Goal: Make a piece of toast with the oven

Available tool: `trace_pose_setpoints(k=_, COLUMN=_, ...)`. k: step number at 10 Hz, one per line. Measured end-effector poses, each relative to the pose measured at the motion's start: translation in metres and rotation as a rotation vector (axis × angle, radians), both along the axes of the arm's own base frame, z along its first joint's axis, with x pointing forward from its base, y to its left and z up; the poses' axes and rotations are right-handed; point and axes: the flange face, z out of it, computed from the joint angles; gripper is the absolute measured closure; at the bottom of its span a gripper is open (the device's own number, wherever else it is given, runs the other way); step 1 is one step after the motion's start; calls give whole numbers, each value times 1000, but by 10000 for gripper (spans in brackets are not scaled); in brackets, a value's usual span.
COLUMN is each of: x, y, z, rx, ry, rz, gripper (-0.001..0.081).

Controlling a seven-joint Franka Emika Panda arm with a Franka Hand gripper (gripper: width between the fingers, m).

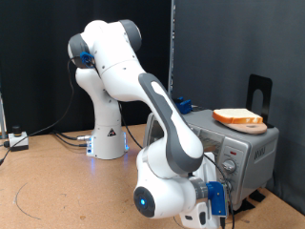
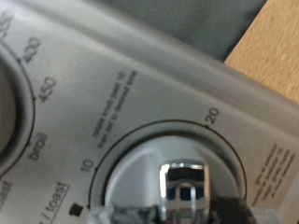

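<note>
While the arm (image 1: pixel 157 100) bends down from its white base at the far left of the exterior view, the hand (image 1: pixel 217 197) sits low at the front of the oven (image 1: pixel 238 148), pressed in among the round knobs (image 1: pixel 229 167) on its control panel. The oven stands on the wooden surface (image 1: pixel 48 186) at the exterior view's right, and the piece of toast (image 1: pixel 237 118) lies flat on the oven's top, above the hand and well apart from it, a little farther right.

The wrist view looks straight onto the silver panel (image 2: pixel 140 75), very close. A shiny chrome timer knob (image 2: pixel 184 182) fills the middle, ringed by a dial printed with 10 and 20, and a second dial (image 2: pixel 14 103) beside it reads 400, 450 and broil. Dark blurred finger pads (image 2: pixel 140 213) show at the knob's edge. They grip the knob by its thin ridge, and the fingers stand only a little apart.
</note>
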Motion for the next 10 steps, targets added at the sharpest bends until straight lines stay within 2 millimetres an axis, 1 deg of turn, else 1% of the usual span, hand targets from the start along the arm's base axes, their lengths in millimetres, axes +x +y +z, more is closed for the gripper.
trace_pose_setpoints(k=1, x=-3, y=-1, z=2, rx=1, ry=-59, rz=-13, gripper=713)
trace_pose_setpoints(k=3, x=-5, y=-1, z=2, rx=5, ry=-100, rz=-20, gripper=713)
trace_pose_setpoints(k=9, x=-5, y=-2, z=1, rx=1, ry=-92, rz=-25, gripper=713)
trace_pose_setpoints(k=10, x=-5, y=-2, z=1, rx=-1, ry=-88, rz=-26, gripper=684)
